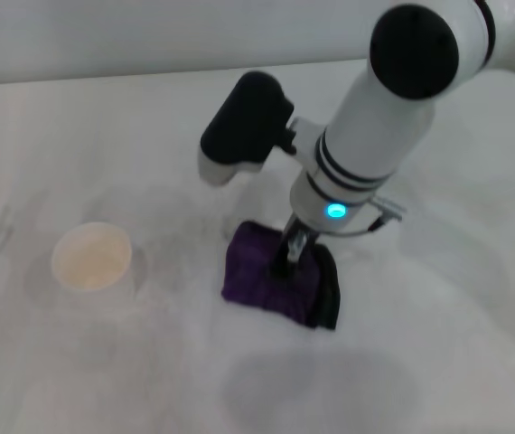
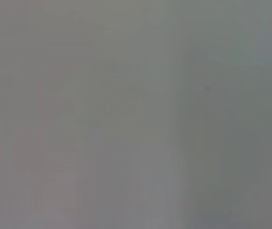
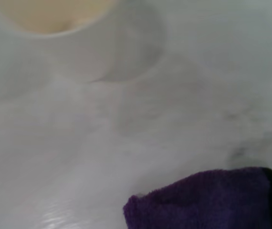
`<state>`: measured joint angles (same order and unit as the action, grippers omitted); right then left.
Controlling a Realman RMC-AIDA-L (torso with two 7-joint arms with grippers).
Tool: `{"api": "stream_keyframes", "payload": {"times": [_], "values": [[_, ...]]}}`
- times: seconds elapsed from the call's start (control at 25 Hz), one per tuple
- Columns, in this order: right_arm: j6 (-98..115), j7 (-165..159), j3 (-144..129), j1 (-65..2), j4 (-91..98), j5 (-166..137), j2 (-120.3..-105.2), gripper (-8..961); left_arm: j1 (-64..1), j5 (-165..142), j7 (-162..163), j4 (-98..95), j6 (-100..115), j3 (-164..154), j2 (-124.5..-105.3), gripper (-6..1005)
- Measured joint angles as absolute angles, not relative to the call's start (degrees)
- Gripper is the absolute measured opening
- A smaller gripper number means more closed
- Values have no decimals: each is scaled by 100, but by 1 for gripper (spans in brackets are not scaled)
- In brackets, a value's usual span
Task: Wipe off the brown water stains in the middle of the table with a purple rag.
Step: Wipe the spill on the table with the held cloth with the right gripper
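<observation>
Right gripper point(image 1: 292, 258) pinching the purple rag point(image 1: 271, 282) at frame centre on the table point(image 1: 438, 344); no brown stain visible, wiping apparently near complete.

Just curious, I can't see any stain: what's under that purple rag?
Only white table shows around the rag. The right gripper presses down on top of it. Whatever lies beneath, stain or not, is covered by the cloth.

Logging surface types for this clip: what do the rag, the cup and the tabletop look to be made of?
The purple rag looks like plush, fuzzy cloth, perhaps microfibre, with a black edge; the right gripper presses on it. The cup seems matte white paper, though thin plastic is possible. The table reads as a hard, smooth white top with faint speckling, likely laminate.
</observation>
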<state>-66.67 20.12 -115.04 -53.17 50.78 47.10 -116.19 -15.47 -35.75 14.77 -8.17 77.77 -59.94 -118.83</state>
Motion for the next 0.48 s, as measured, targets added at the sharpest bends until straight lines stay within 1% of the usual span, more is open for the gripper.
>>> {"api": "stream_keyframes", "payload": {"times": [0.24,0.48], "values": [[-6613,1810,-11307,-5525,4833,4256,-11609,62,-1530,-3574,1476,-807,7776,-5997,-11891,876],[-6953,1832,-11618,-5212,5392,4642,-11618,67,-1522,-3572,1476,-802,7777,-6003,-11903,876]]}}
